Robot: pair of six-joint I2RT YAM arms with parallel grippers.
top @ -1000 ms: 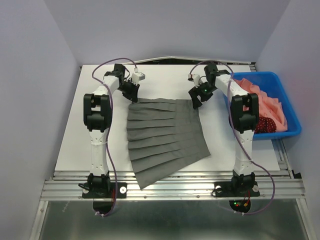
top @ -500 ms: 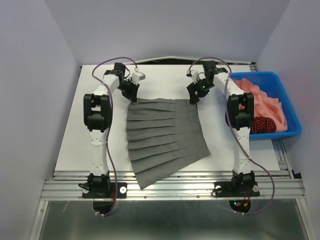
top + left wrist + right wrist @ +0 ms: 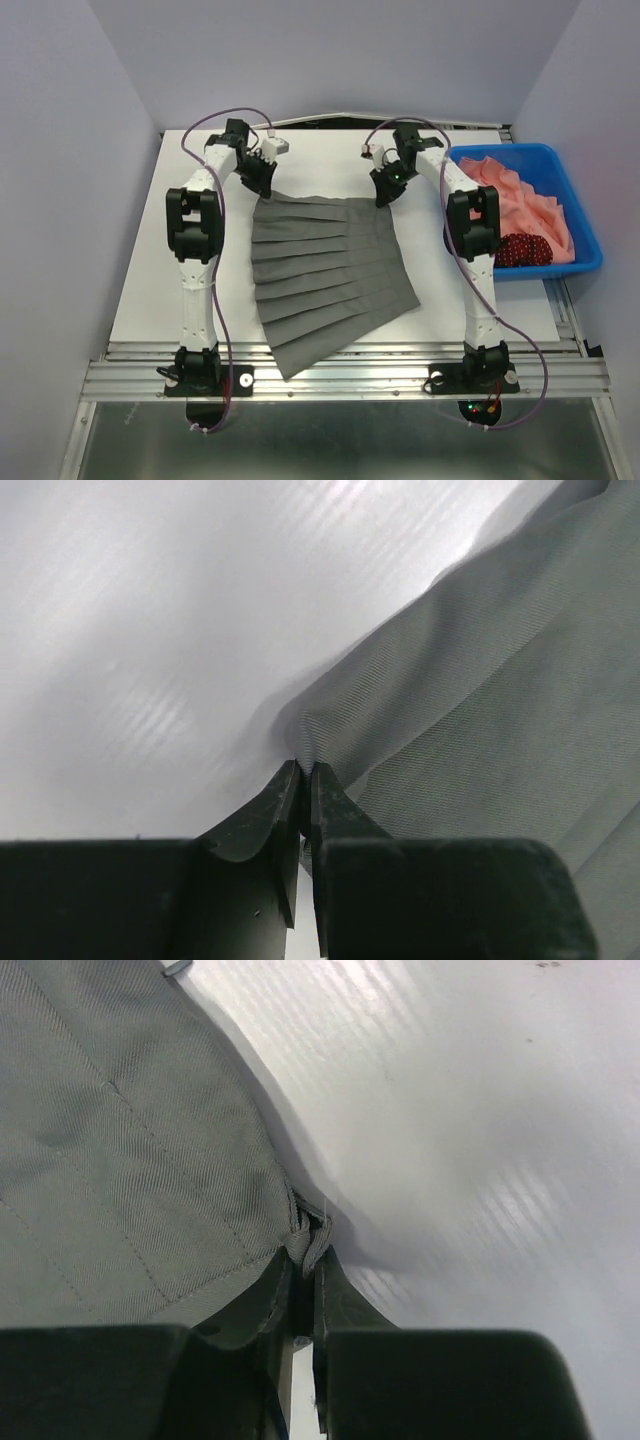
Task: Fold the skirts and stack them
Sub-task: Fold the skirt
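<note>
The dark grey skirt (image 3: 325, 270) lies spread flat on the white table, pleats running across, its narrow end toward the right. My left gripper (image 3: 260, 190) is shut on the skirt's far left corner (image 3: 320, 730); the cloth bunches between its closed jaws. My right gripper (image 3: 385, 195) is shut on the far right corner (image 3: 305, 1230), a fold of the waist end pinched at the fingertips. A dark red skirt with white dots (image 3: 522, 250) lies in the blue bin (image 3: 590, 250) at the right.
Pink cloth (image 3: 525, 200) fills much of the blue bin. The white table board (image 3: 150, 280) ends at a metal rail (image 3: 340, 375) in front. Grey walls close in the left, back and right.
Both arms have shifted slightly toward the back. The right gripper has closed on the skirt's far right corner, and the skirt's far edge has been pulled a little backward.
</note>
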